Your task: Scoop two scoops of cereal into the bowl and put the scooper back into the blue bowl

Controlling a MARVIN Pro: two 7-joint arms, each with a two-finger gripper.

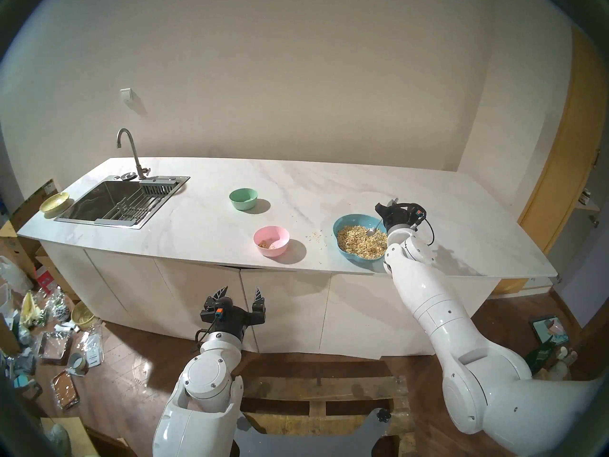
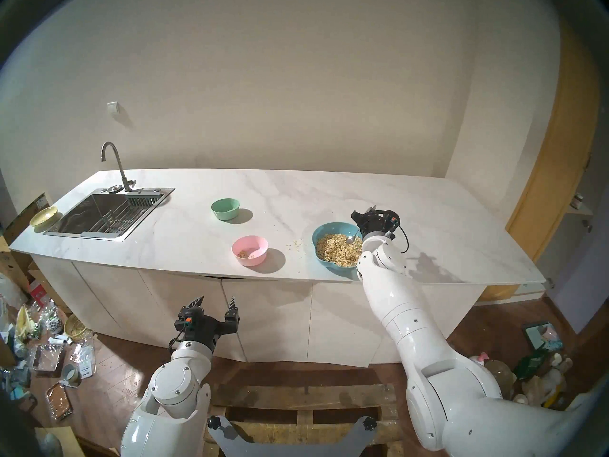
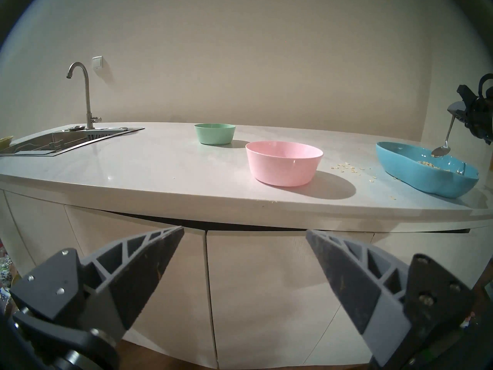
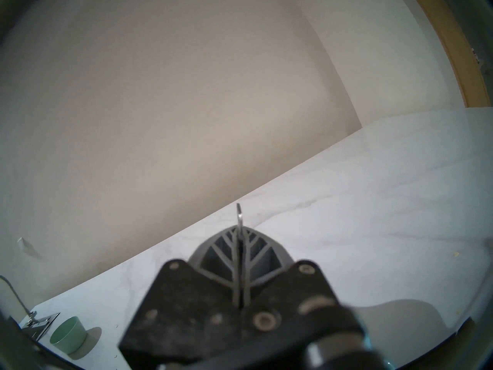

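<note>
Spoon [image 3: 441, 151]: shiny metal, head low over the blue bowl [image 1: 341, 227], at or just on the cereal [image 1: 361, 243]; handle runs up-right into the right gripper [image 1: 389, 212]. Contact w/ flakes can't be told for sure.
Right gripper: fingers pinched together on the spoon handle; handle tip pokes out past the fingertips in the right wrist view.
Blue bowl: near counter's front edge, right side, well filled w/ cereal.
Pink bowl [image 1: 271, 240]: left of blue bowl, apart from it; small bit of cereal on its floor.
Spill: loose flakes [image 1: 316, 237] on the counter [image 1: 197, 222] btw the two bowls.
Left gripper [image 1: 238, 298]: fingers spread wide, holds nothing, parked below counter front.
Step (judged): loading a scoop, or setting the spoon back; can't say which.
Next move (judged): if scooping, dig in, lift level, carry left slowly; more flakes could drop in the gap.
</note>
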